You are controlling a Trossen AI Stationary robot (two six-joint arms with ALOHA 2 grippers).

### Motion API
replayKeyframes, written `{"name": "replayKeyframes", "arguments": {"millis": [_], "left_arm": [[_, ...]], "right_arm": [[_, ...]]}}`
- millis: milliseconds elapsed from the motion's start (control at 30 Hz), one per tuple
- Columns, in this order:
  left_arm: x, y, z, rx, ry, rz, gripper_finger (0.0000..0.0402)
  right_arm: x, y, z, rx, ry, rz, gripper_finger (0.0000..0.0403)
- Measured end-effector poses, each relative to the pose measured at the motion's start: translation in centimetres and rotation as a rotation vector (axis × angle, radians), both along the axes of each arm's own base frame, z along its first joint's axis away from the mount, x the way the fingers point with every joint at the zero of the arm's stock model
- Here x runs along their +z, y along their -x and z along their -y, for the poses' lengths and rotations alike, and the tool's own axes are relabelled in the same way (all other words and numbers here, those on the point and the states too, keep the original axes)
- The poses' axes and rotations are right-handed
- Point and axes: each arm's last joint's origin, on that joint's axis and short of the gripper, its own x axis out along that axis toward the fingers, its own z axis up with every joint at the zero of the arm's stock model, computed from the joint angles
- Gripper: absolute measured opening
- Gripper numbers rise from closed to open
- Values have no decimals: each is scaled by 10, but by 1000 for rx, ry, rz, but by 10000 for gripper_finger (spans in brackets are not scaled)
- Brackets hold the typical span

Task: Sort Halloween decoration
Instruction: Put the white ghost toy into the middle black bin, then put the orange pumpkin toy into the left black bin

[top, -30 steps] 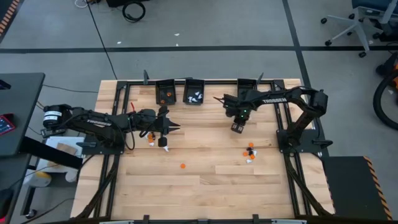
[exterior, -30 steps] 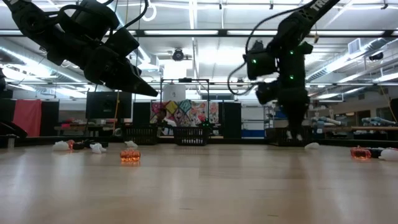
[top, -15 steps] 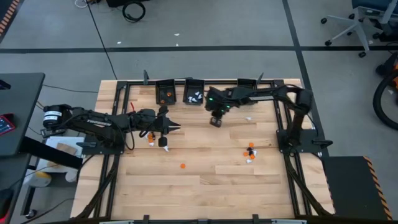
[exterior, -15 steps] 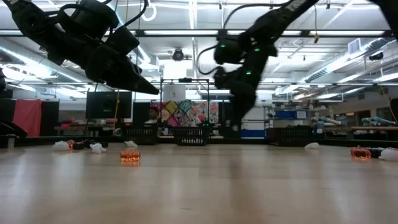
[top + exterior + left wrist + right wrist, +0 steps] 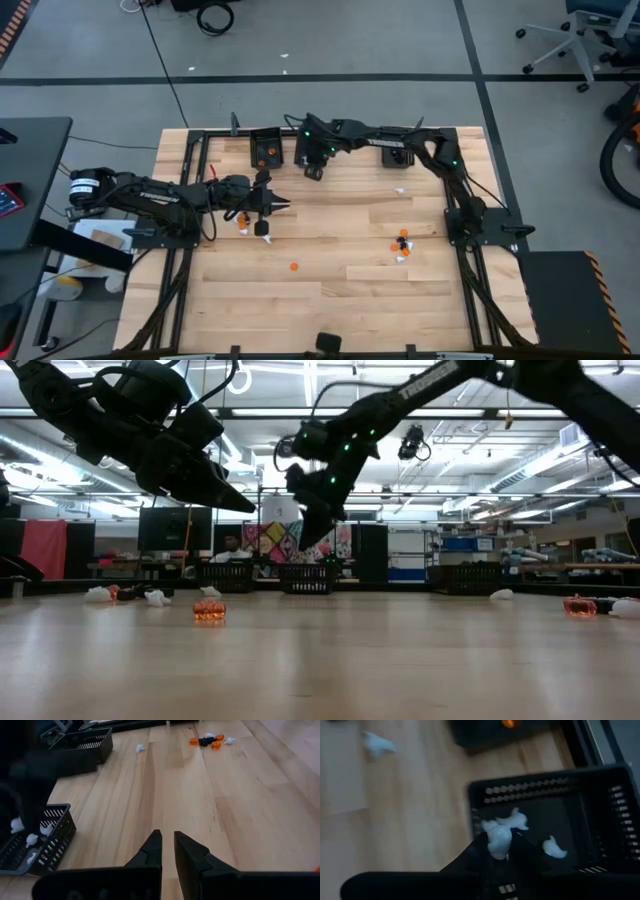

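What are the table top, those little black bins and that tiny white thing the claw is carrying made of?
Table top: looks like pale wood, with visible planks and grain. Bins, such as the middle one: probably black plastic, with slotted, matte walls. White trinket pinched in the right gripper: likely molded plastic or rubber, smooth and rounded; too blurred to say which.

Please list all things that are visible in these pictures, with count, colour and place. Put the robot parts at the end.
Table: one, light wood, black frame around it.
Bins: three, black, along the far edge; the left one holds orange pieces, the middle one white pieces, the right one's content cannot be seen.
Trinket cluster: orange, black and white, several, near the right arm's base.
Lone orange trinket: one, mid-table.
Lone white trinket: one, below the right bin.
Held white trinket: one, in the right pincer.
Left pincer: shut, over the table's left part.
Right pincer: shut on the white trinket, at the middle bin.
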Motion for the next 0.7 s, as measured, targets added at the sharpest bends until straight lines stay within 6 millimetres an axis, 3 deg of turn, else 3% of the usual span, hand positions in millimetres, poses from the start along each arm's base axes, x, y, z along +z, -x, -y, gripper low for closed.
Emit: {"name": "replayKeyframes", "arguments": {"millis": [167, 400, 567, 700], "left_arm": [[0, 0, 0, 0, 1, -4, 27], [0, 0, 0, 0, 1, -4, 27], [0, 0, 0, 0, 1, -4, 27], [0, 0, 0, 0, 1, -4, 27]], "right_arm": [[-16, -3, 19, -36, -35, -65, 74], [-27, -3, 24, -18, -110, -94, 110], [-24, -1, 24, -18, -109, -101, 144], [-1, 5, 19, -22, -89, -93, 161]]}}
